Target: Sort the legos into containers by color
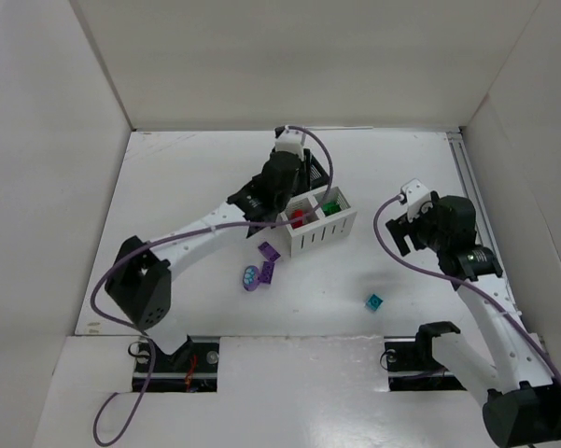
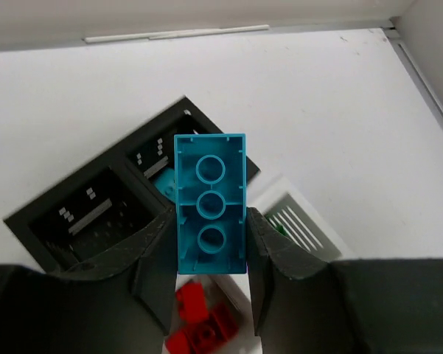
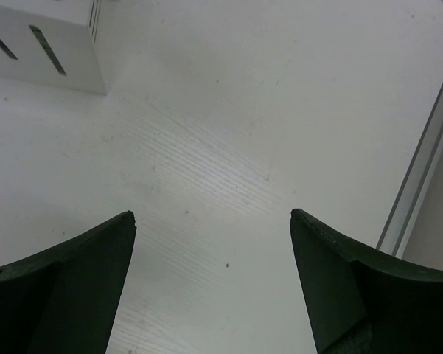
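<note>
Left claw (image 2: 210, 230) was pinched on a teal brick (image 2: 210, 193), held above the black bin (image 2: 74, 221), where a second teal piece (image 2: 162, 183) lay in one compartment. Right claw (image 3: 212, 217) was spread wide over the table (image 1: 187, 187), gripping nothing. White bin (image 1: 322, 233) held red bricks (image 1: 299, 218) and green bricks (image 1: 330, 207), one colour per compartment. Loose on the table lay purple bricks (image 1: 268, 252), a purple oval (image 1: 252, 276) and a small teal cube (image 1: 374, 301).

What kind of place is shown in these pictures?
Likely a robot lab test cell: a white tabletop enclosed by plain white boards, with two black-and-white robot arms mounted at its near edge.
</note>
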You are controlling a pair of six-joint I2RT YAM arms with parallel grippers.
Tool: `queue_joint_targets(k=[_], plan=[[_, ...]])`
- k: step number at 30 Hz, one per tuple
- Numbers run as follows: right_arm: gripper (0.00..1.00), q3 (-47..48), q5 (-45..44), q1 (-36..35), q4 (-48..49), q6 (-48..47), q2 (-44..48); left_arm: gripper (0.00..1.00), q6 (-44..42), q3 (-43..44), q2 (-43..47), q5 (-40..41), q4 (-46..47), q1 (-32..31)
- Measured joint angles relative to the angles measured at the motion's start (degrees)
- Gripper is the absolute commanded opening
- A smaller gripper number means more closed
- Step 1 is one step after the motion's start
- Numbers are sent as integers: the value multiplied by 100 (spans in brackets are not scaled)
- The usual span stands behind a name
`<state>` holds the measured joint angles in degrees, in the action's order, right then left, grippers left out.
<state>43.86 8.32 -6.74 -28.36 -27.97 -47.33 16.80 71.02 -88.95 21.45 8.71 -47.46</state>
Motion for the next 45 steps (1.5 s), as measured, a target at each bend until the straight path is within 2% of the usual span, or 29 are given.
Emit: queue_joint_targets(k=[8, 14, 16, 17, 20, 24, 32, 36, 41, 45], plan=[[90, -251, 59, 35, 2, 87, -107, 23, -437, 1307, -1613, -927, 140, 820], [91, -345, 76, 37, 7, 144, -107, 26, -452, 1878, -2284, -1346, -127, 1097], [91, -417, 118, 37, 7, 195, -107, 35, -444, 1912, -2350, -1403, -214, 1110], [94, -466, 166, 37, 11, 212, -107, 44, -444, 1912, -2361, -1436, -262, 1110], [94, -647, 363, 37, 4, 234, -107, 49, -428, 1912, -2361, -1589, -313, 1104], [96, -903, 507, 37, 2, 321, 33, 67, -420, 1818, -2319, -1744, -275, 1082], [97, -1222, 708, 35, -140, 654, 820, 80, -387, 1255, -1749, -1856, -260, 1080], [99, -1392, 717, -61, -173, 879, 1097, 100, -278, 728, -1054, -1880, -260, 1080], [99, -1910, 732, -647, -168, 1316, 1064, 100, 138, -299, 426, -1858, -431, 981], [96, -2188, 581, -1493, -168, 1803, 730, 100, 535, -1331, 1738, -1801, -461, 647]])
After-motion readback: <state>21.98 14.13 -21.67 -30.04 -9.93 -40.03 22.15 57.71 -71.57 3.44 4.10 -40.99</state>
